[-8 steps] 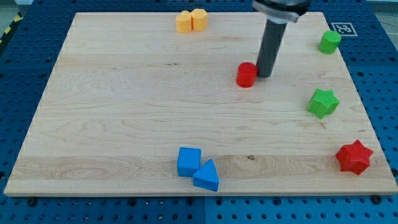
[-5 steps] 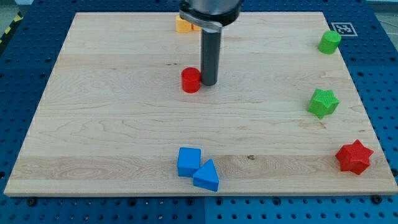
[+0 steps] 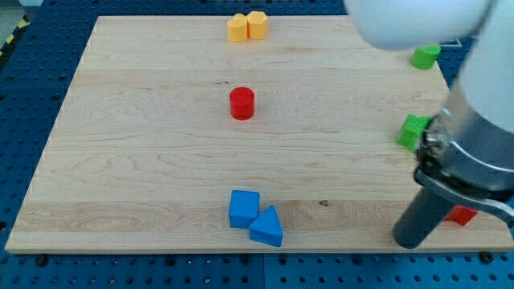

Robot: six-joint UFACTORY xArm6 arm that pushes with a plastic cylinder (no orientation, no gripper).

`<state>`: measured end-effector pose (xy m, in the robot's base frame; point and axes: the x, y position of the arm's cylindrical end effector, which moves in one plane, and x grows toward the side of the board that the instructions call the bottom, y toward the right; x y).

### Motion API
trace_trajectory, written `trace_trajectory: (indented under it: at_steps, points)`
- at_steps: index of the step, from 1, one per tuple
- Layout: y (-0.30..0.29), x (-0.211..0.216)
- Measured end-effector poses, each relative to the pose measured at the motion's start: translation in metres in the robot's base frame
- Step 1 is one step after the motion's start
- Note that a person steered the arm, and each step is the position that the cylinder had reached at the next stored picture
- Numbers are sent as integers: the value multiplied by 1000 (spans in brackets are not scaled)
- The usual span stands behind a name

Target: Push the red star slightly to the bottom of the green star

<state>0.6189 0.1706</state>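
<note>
Claw being absent, with nothing to spread or pinch, the rod's tip point(image 3: 409, 243) is standing just bottom-left of the half-hidden red star point(image 3: 462, 215), probably lining up, and is likely needing to round to its right side for a leftward nudge under the green star point(image 3: 413, 131).

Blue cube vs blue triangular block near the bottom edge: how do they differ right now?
Shape: the blue cube shows square faces, while the blue triangular block is a wedge with a point toward the view's top. Position: the cube sits up and to the view's left, and the triangular block lies lower and to the right, nearer the wooden board's bottom edge. Shared: same blue, similar size, touching each other.
</note>
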Motion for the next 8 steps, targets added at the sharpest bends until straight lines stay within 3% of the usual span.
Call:
trace_trajectory:
  at_steps: [3,4,6,8]
  points:
    - [141,-7]
    - [131,-23]
    - [58,-33]
    - [-21,-83]
